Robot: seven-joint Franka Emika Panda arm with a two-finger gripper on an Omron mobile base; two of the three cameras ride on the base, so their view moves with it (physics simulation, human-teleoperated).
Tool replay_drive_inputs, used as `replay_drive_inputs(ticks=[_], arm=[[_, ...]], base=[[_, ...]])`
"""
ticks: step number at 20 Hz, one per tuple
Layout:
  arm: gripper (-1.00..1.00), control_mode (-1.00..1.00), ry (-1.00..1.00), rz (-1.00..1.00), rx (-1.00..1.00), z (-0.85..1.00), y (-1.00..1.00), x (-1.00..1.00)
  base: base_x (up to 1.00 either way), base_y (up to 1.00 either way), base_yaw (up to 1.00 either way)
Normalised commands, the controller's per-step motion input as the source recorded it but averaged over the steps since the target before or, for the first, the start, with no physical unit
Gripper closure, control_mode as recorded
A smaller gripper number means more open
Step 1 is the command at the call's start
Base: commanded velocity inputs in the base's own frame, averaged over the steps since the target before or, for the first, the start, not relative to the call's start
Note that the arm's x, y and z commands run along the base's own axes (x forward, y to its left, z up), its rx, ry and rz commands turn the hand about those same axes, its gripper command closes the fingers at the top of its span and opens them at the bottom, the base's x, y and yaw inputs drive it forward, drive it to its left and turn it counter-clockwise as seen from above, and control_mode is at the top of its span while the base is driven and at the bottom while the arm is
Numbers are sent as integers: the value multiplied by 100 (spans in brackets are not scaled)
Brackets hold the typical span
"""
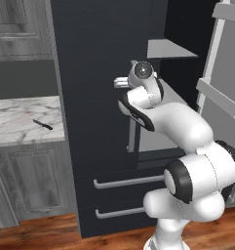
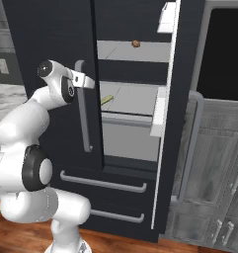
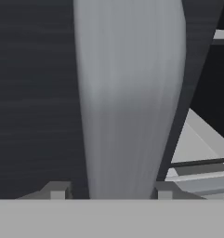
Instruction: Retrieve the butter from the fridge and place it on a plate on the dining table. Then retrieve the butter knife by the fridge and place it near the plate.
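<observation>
Tool astride fridge handle, grip unclear, marble counter beside.

No text, label, brand, number or sign could be read anywhere in these views; the fridge door fronts, the cabinets and the marble table all carried plain, unmarked surfaces.
</observation>
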Motion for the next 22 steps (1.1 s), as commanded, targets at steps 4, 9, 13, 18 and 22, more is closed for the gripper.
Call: replay_drive_inputs(ticks=[4, 9, 13, 18, 22], arm=[[100, -100, -1, -5, 0, 3, 22, -32], [100, -100, -1, -22, -1, 2, 80, -93], [100, -100, 5, -12, 0, 0, 99, -99], [100, -100, 0, 0, 0, 0, 100, -93], [100, -100, 1, 0, 0, -2, 87, -25]], base=[[0, 0, 0], [0, 0, 0], [0, 0, 0], [0, 0, 0], [0, 0, 0]])
